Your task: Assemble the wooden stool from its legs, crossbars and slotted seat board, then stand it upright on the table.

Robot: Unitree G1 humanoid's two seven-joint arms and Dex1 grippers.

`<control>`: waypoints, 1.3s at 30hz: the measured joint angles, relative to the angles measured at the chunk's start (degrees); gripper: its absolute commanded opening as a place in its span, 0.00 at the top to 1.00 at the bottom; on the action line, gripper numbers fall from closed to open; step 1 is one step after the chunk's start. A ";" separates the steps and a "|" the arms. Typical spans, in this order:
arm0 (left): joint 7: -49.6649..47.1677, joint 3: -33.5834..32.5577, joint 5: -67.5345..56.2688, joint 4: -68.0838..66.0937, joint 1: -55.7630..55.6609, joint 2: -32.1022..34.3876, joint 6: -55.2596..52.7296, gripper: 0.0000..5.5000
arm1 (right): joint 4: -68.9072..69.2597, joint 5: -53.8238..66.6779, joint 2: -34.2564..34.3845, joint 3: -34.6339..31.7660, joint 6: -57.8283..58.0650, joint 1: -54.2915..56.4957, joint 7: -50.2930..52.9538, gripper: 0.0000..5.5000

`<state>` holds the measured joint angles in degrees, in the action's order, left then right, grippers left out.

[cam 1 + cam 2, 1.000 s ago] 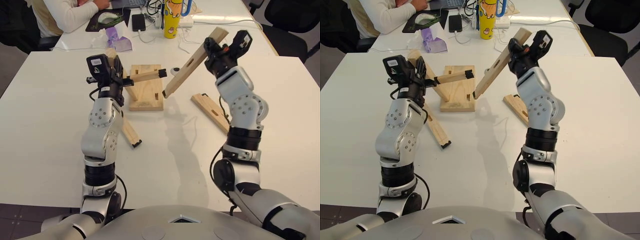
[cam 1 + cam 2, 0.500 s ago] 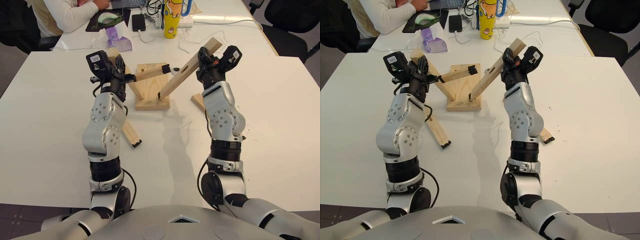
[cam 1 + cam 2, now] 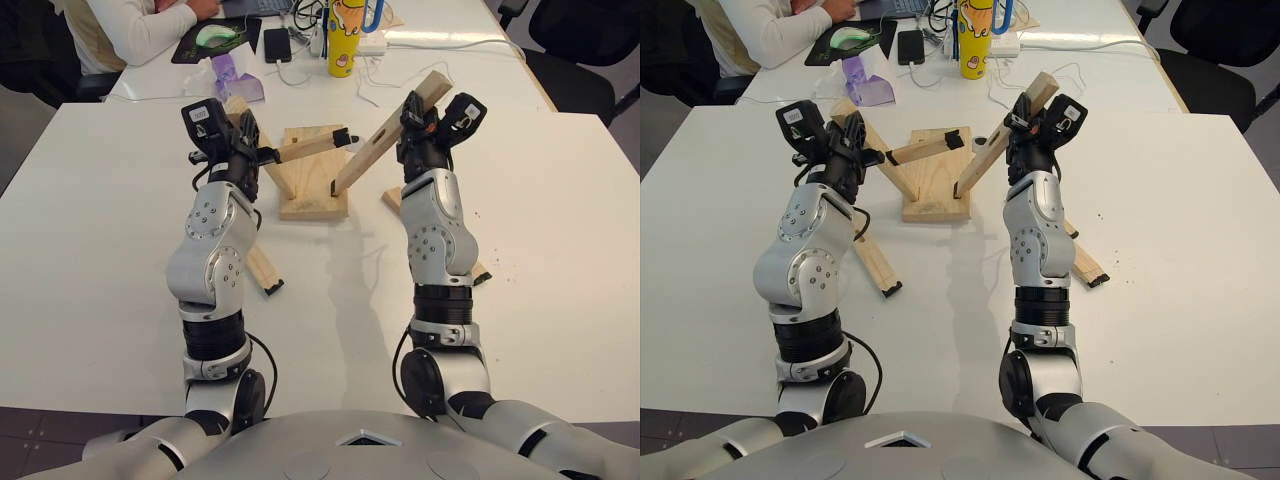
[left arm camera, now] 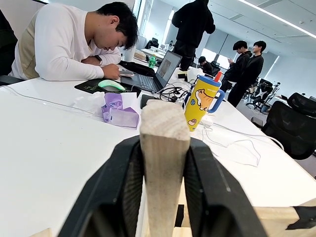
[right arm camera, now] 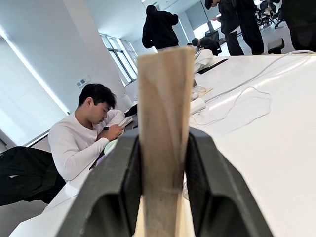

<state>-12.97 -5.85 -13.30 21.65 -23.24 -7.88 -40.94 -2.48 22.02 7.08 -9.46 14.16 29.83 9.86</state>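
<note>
Both arms work over the board (image 3: pixel 310 202), which lies flat at the middle of the tabletop (image 3: pixel 100 250). The right gripper (image 3: pixel 420 118) has its jaws clamped on the upper part of the right leg (image 3: pixel 375 145). That leg's long axis slants down and to the robot's left, from the jaws to the board's near right corner. Its lower end meets the board there, though whether it sits in a slot cannot be told.

The left gripper (image 3: pixel 240 148) has its jaws clamped on the left leg (image 4: pixel 164 138), which slants the opposite way, down toward the board's left edge. A crossbar (image 3: pixel 312 147) juts from this leg over the board toward the right leg.

One spare leg (image 3: pixel 262 270) lies flat behind the left arm, and another spare leg (image 3: pixel 1085 266) lies beside the right arm.

The stool looks only partly built. The next move likely turns on the right arm, which must bring its leg more upright to meet the crossbar's free end.
</note>
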 measured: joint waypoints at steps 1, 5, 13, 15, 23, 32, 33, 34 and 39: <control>-0.08 0.00 0.03 0.00 -0.04 -0.01 -0.04 0.81 | -0.01 -0.39 -0.02 0.37 0.01 -0.01 -0.04 0.81; -0.25 0.02 0.09 0.07 -0.29 -0.09 -0.52 0.81 | 0.21 -2.00 -0.48 1.86 0.37 -0.53 -0.46 0.81; -0.40 0.19 0.22 0.55 -0.83 -0.22 -2.28 0.81 | 2.61 -8.18 -1.26 8.88 -0.03 -3.50 -2.29 0.81; -0.41 0.30 0.24 0.80 -0.82 -0.29 -2.54 0.81 | 3.04 -8.20 -1.25 9.27 -0.14 -4.13 -2.73 0.81; -0.93 0.17 0.41 1.38 -1.15 -0.87 -3.90 0.81 | 5.24 -9.18 -1.06 10.73 -0.81 -6.32 -4.30 0.81; -1.06 0.37 0.84 1.12 -2.03 -1.07 -5.13 0.81 | 5.35 -12.63 -0.52 12.72 -1.40 -6.80 -4.45 0.81; -1.06 0.52 1.19 0.94 -2.22 -0.96 -5.28 0.81 | 5.27 -12.67 -0.46 12.72 -1.44 -6.80 -4.45 0.81; -1.05 0.84 1.66 0.57 -2.51 -0.74 -5.41 0.81 | 5.17 -12.71 -0.44 12.68 -1.47 -6.80 -4.44 0.81; -1.04 2.40 3.69 -0.58 -3.29 -0.26 -5.74 0.81 | 4.77 -13.81 -0.38 12.65 -1.64 -6.79 -4.42 0.81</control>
<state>-14.01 -3.45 -9.61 21.07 -26.53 -8.15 -46.68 2.29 8.21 6.70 3.18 12.52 23.04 5.45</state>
